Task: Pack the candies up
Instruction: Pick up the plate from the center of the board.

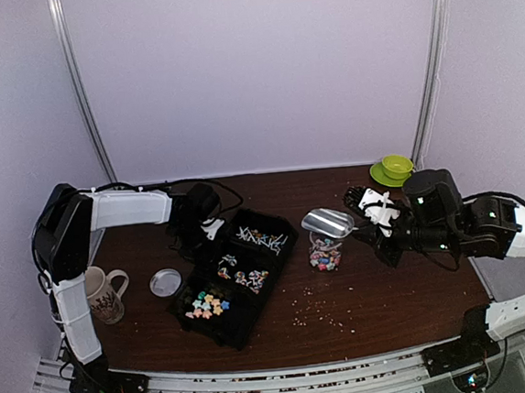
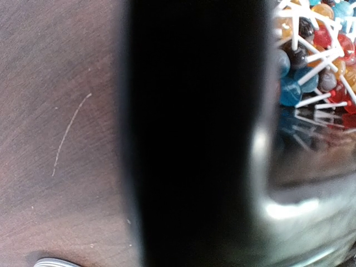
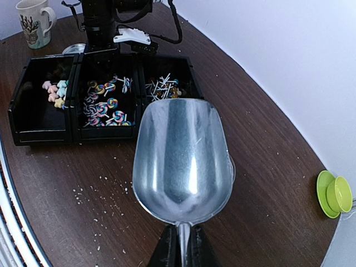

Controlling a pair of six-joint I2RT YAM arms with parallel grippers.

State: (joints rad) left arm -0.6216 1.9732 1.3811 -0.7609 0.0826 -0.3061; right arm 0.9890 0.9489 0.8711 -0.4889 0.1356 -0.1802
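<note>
The candies lie in a black three-part tray (image 1: 239,320): pastel stars (image 1: 208,304), swirl lollipops (image 1: 244,275) and white-stick ball lollipops (image 1: 265,240). More candies fill a small clear jar (image 1: 325,254). My left gripper (image 1: 204,229) is at the tray's far-left long wall and shut on it. In the left wrist view that black wall (image 2: 194,139) fills the middle, with ball lollipops (image 2: 317,44) to its right. My right gripper (image 3: 183,253) is shut on the handle of an empty metal scoop (image 3: 181,156), which hovers over the jar.
A printed mug (image 1: 104,295) and a round clear lid (image 1: 165,281) sit left of the tray. A green cup on a saucer (image 1: 393,168) stands at the back right. Pale crumbs (image 1: 314,310) are scattered in front of the jar.
</note>
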